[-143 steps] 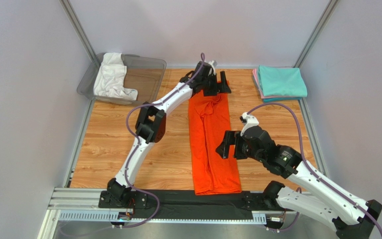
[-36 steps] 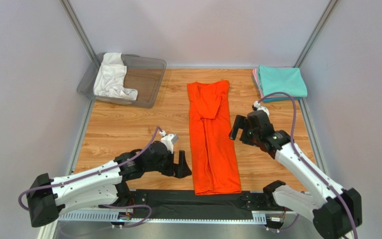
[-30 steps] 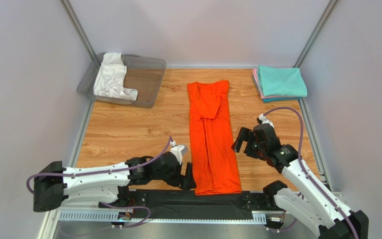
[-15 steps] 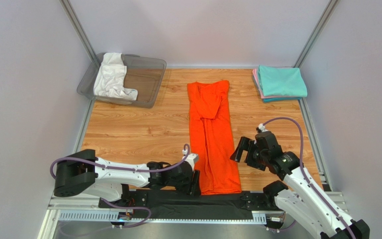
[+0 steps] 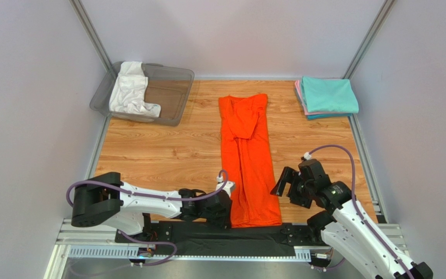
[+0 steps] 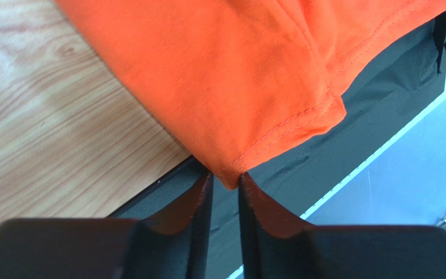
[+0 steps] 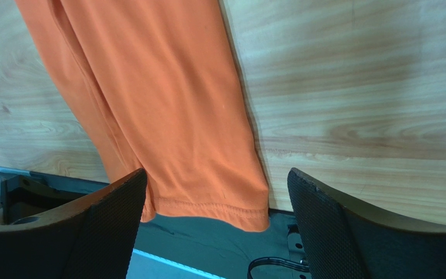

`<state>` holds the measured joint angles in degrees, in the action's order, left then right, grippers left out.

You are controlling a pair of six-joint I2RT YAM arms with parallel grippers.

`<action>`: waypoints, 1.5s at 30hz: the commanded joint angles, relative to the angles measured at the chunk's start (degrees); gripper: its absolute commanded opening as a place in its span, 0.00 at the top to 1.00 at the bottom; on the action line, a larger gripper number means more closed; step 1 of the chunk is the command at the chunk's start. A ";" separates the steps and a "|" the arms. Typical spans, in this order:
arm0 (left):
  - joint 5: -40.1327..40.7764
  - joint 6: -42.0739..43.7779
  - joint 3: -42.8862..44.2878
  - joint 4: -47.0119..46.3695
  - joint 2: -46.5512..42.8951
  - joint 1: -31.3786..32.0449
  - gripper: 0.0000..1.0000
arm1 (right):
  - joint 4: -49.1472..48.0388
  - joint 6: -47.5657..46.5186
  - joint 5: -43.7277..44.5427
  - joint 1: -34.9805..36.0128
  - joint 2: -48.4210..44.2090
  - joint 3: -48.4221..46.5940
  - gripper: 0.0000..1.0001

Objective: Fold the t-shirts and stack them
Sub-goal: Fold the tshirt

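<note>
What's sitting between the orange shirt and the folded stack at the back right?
Nothing. The top view shows only bare wooden table between the orange shirt and the folded stack.

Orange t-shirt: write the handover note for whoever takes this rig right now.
Left pincer: nearly shut, pinching the near-left hem corner of the orange t-shirt.
Right pincer: open over the near-right hem corner, not gripping.
The orange t-shirt lies as a long narrow strip mid-table; white t-shirt in the bin; teal t-shirt on pink t-shirt, folded, far right.
Done: sides folded in.
Left: grip the right corner, fold end to end, stack; then the white one.
</note>
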<state>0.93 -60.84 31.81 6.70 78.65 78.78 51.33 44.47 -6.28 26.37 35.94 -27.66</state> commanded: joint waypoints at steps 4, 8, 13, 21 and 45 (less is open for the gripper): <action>1.27 0.54 2.90 1.91 1.06 0.41 1.00 | 3.25 7.47 -0.32 6.84 -1.49 2.17 0.10; 2.67 -0.16 2.90 4.11 -0.33 0.41 1.00 | 3.86 13.00 0.31 13.87 -0.88 3.58 0.12; 3.47 -0.33 2.03 4.64 -2.19 0.41 1.00 | 4.83 18.72 3.11 23.63 2.28 3.93 0.16; 3.29 0.28 2.46 4.29 -1.66 0.41 1.00 | 0.35 18.02 3.03 26.19 6.50 6.21 0.36; 12.15 6.25 9.14 11.91 -7.63 0.14 1.00 | -0.62 7.30 14.45 26.10 6.24 -5.11 1.00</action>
<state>7.57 -57.71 36.84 14.90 72.93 78.78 50.65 54.96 3.22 52.34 42.06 -28.84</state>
